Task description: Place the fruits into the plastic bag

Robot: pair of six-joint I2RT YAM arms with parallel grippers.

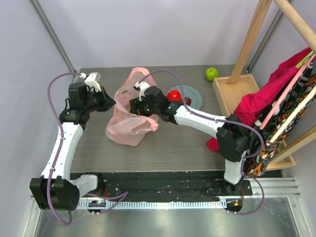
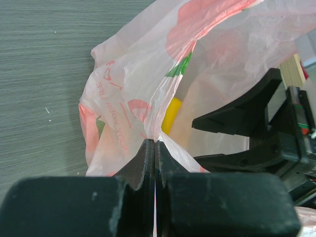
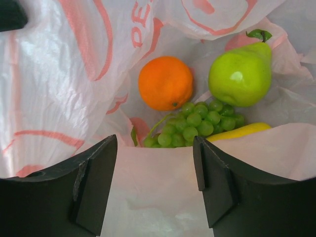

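Pinching the rim of the plastic bag [image 1: 129, 123], the left claw [image 2: 155, 143] has its fingers pressed together on the thin pink film. The bag sits just left of the middle of the worktop [image 1: 187, 143]. The right claw [image 3: 154, 143] is spread and empty at the bag's mouth, above an orange [image 3: 165, 82], a green pear [image 3: 240, 74], a green grape bunch [image 3: 195, 123] and a yellow fruit [image 3: 242, 131] lying inside. A red apple [image 1: 173, 95] rests on the grey plate [image 1: 195, 94] near the far edge. A green apple [image 1: 212, 74] lies by the far edge, right of the plate.
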